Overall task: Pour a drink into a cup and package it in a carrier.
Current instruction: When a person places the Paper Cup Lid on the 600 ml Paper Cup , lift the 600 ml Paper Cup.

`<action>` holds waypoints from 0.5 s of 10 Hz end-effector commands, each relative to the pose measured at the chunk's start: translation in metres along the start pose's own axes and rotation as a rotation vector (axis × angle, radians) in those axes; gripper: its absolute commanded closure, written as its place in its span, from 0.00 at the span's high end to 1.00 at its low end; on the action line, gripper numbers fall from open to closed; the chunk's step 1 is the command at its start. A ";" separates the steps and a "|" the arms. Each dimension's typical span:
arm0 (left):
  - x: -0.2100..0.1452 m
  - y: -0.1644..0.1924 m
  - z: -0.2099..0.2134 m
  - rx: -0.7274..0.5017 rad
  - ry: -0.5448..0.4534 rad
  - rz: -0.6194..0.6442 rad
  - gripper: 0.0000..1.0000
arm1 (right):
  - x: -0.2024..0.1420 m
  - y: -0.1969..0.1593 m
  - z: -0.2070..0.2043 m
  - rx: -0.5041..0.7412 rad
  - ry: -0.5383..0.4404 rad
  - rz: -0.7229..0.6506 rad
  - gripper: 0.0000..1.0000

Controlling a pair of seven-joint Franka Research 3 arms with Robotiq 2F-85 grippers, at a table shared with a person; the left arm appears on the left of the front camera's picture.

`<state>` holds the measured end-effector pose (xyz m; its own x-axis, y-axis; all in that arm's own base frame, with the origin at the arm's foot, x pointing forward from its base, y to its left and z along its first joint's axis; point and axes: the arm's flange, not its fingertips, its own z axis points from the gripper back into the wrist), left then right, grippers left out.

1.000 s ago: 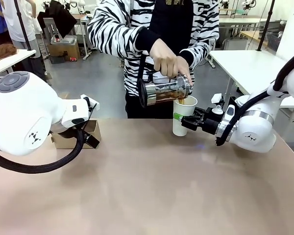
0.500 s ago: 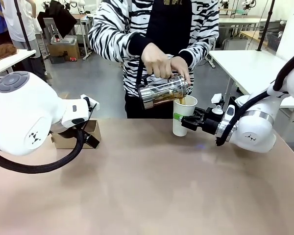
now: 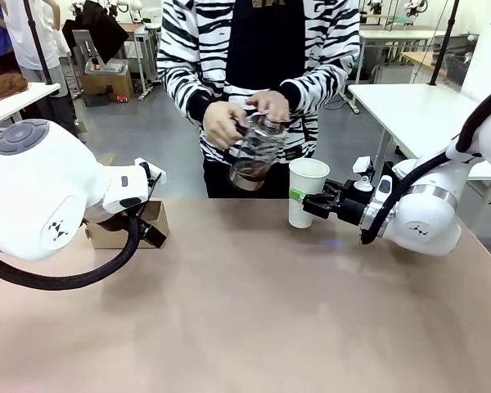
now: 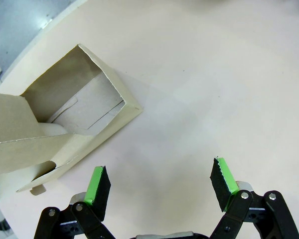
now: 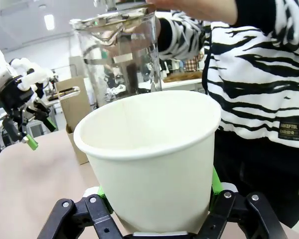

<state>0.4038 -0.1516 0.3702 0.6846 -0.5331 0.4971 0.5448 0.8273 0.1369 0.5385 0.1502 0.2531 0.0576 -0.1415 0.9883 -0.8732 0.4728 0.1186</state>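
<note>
Across table, R end effector pinching tapered paper cup, L end effector spread beside cardboard carrier

floor grey | white table – far right | ceiling light on | tan tabletop – foreground

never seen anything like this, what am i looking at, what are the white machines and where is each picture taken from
Two white robot arms share a table with a person standing opposite. The wide picture is from a fixed camera between the arms. The other two are from cameras on each wrist, looking along that arm's jaws. The right arm has its jaws shut on an open white paper cup. The person's hands hold a glass jug, with a little dark drink in it, beside the cup. The left arm has its jaws open and empty above the table, next to a brown cardboard carrier.
</note>
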 end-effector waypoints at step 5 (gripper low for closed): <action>0.000 0.000 0.000 -0.002 -0.001 0.000 1.00 | 0.002 0.001 -0.002 -0.007 -0.008 0.003 0.80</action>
<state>0.4038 -0.1516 0.3702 0.6846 -0.5331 0.4971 0.5448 0.8273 0.1369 0.5385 0.1502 0.2531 0.0577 -0.1415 0.9883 -0.8732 0.4728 0.1186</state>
